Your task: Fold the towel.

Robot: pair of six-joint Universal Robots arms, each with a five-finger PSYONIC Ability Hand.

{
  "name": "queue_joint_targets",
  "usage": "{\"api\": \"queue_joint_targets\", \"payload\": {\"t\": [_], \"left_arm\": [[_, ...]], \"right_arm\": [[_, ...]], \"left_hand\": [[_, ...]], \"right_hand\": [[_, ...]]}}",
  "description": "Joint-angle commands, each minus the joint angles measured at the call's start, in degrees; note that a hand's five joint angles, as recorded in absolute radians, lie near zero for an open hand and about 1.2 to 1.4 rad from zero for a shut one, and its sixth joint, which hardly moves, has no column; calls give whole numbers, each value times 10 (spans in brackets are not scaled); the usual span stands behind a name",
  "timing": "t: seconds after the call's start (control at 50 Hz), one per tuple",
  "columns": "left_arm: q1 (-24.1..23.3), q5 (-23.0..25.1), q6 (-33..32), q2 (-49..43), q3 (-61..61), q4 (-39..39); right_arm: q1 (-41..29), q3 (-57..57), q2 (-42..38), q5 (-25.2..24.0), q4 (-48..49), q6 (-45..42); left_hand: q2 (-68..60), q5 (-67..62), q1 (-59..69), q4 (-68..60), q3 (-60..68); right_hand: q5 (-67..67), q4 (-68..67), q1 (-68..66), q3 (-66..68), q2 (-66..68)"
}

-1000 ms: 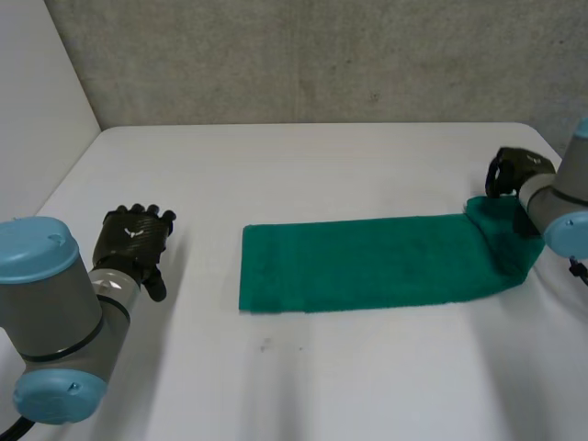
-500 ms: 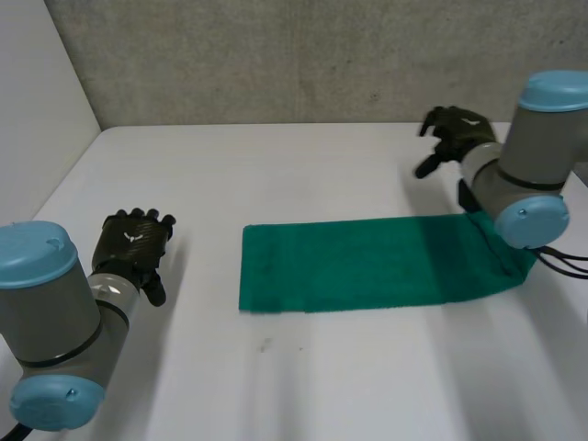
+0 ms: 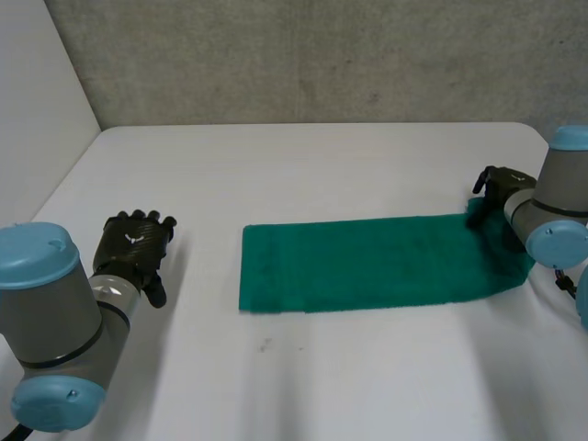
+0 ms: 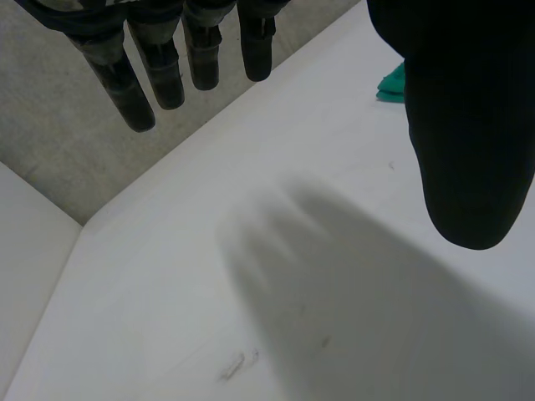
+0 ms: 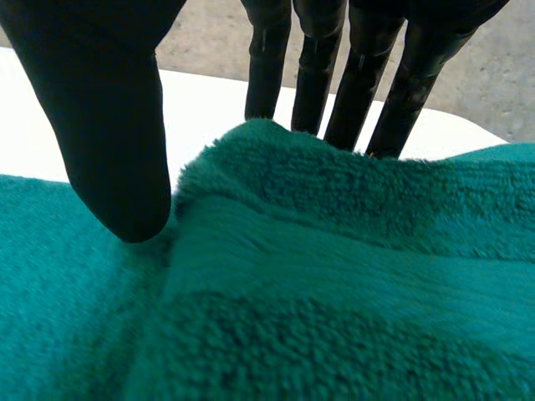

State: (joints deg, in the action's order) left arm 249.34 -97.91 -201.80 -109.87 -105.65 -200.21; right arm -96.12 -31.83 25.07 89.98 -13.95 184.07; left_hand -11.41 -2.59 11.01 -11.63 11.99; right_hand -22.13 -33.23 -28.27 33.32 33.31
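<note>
Green towel (image 3: 367,262) lies flat as a long strip on the white bench (image 3: 303,156). Its long side runs left to right. One short end sits about mid-bench, and the other reaches close to the bench's right edge.

The right robot hand (image 3: 498,186) is on the towel's far right corner, and the right arm covers part of that short end. In the right wrist view the towel (image 5: 334,292) is bunched into a raised ridge. The thumb (image 5: 109,117) presses the near side of the ridge and the straight fingers (image 5: 359,75) stand just behind its far side. It looks like a pinch on the ridge, but contact on the finger side is hidden by the pile, so this is not fully certain.

The left robot hand (image 3: 136,241) is near the bench's left edge, well apart from the towel and palm down over bare bench. In the left wrist view its fingers (image 4: 171,67) are straight and spread, and the thumb (image 4: 468,125) is held wide from them. It is open wide and holds nothing. A small bit of the towel's corner (image 4: 391,82) shows beside the thumb.

A grey wall runs behind the bench's far edge.
</note>
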Motion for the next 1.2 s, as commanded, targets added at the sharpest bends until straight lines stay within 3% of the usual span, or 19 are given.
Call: {"api": "queue_joint_targets", "payload": {"t": [0.02, 0.06, 0.12, 0.16, 0.3, 0.42, 0.54, 0.72, 0.86, 1.0, 1.04, 1.1, 1.2], "left_arm": [[0, 0, 0, -1, 0, 0], [0, 0, 0, -1, 0, 0], [0, 0, -1, -1, -1, 0], [0, 0, 0, -1, -1, 0], [0, 0, 0, -1, -1, 0], [-3, -1, -1, -1, 0, 0], [-3, -2, -1, 2, -1, 0], [-3, -3, -1, 4, -5, 1], [-4, -3, -1, 6, -8, 1], [-13, -2, -1, 6, -11, 1], [-19, -2, -1, 6, -11, 0], [-28, -1, -1, 6, -10, 0], [-50, 0, 0, 10, 3, -2]], "right_arm": [[10, 4, -11, 1, 2, 0], [10, 7, -15, 1, 2, 0], [13, 9, -23, 1, 2, 0], [14, 8, -23, 1, 2, 1], [8, 8, -10, -3, 2, 0], [-7, -8, 71, -9, 2, 4], [-107, -38, 106, -33, 10, 7], [-246, -160, 197, -117, 89, 20], [-339, -223, 195, -165, 115, 11], [-362, -236, 169, -156, 111, -32], [-363, -236, 167, -148, 108, -56], [-353, -238, 174, -132, 104, -80], [-352, -256, 226, -113, 96, -80]], "left_hand": [[14, 26, -10, 16, -20], [14, 26, -10, 16, -20], [14, 26, -10, 16, -20], [14, 26, -10, 16, -20], [14, 26, -10, 16, -20], [14, 26, -10, 16, -20], [14, 26, -10, 16, -20], [14, 26, -10, 16, -20], [14, 26, -10, 16, -20], [14, 26, -10, 16, -20], [14, 26, -10, 16, -20], [14, 26, -10, 16, -20], [14, 26, -10, 16, -20]], "right_hand": [[-101, -90, -139, 89, 89], [-134, -123, -173, 122, 122], [-287, -276, -326, 275, 275], [-477, -466, -516, 465, 466], [-479, -468, -517, 467, 467], [-479, -468, -517, 467, 467], [-479, -468, -517, 467, 467], [-479, -468, -517, 467, 467], [-479, -468, -517, 467, 467], [-479, -468, -517, 467, 467], [-223, -212, -262, 211, 211], [-9, 2, -48, -3, -3], [140, 151, 101, -151, -151]]}}
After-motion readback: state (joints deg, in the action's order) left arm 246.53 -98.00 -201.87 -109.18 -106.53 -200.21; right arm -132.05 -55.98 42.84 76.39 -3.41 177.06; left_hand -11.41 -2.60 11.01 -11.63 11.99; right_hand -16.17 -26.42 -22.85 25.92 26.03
